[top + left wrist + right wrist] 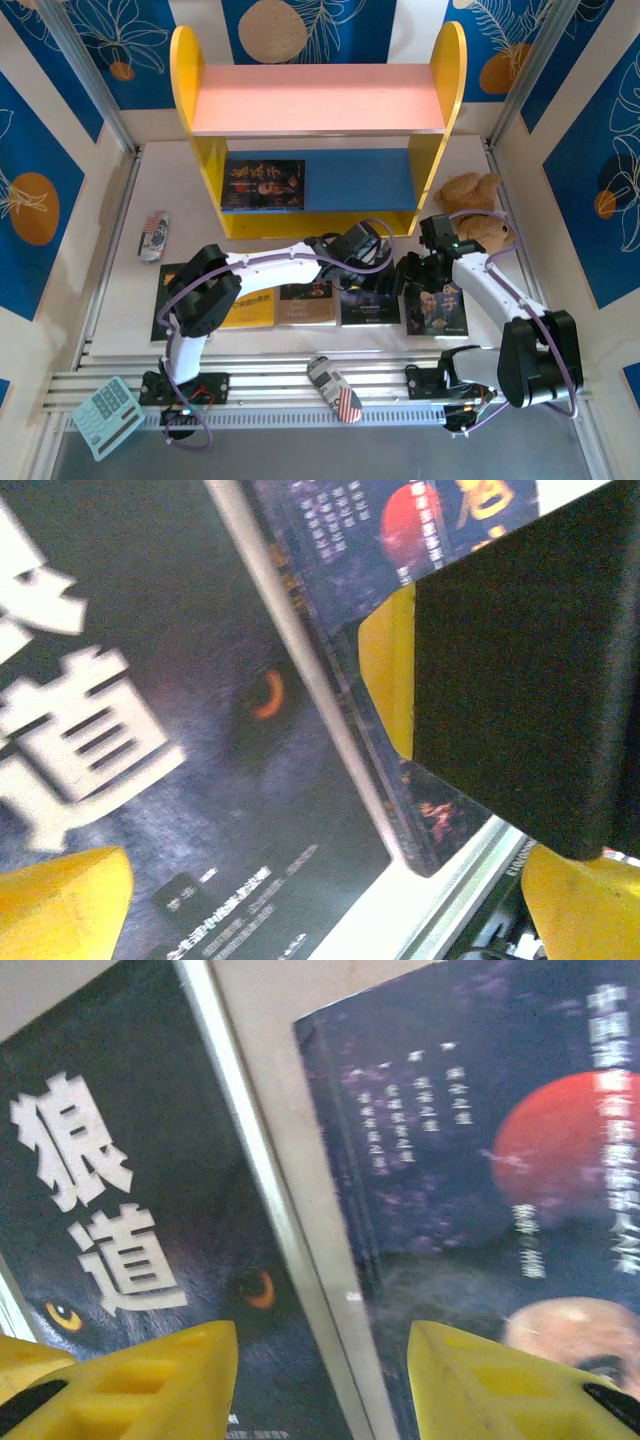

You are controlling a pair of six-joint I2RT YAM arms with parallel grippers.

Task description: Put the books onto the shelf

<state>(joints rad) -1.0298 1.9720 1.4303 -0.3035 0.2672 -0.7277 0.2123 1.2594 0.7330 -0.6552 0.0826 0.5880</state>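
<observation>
The shelf [200, 110] stands at the back with yellow sides, a pink top board and a blue lower board; one dark book [262, 185] lies on the blue board. Several books lie in a row on the table, among them a yellow one [248, 312], a brown one [307, 303], a black one with white characters [370, 307] [150, 730] [130, 1210] and a dark blue one with a man's face [436, 310] [480, 1160]. My left gripper [388, 277] [325, 910] and right gripper [410, 272] [325, 1380] meet low over the gap between these last two. Both are open and hold nothing.
A brown plush toy [475, 205] sits right of the shelf, close behind my right arm. A flag-patterned handset [153, 237] lies at the left, another [338, 390] on the front rails, and a calculator [105, 415] at the front left corner.
</observation>
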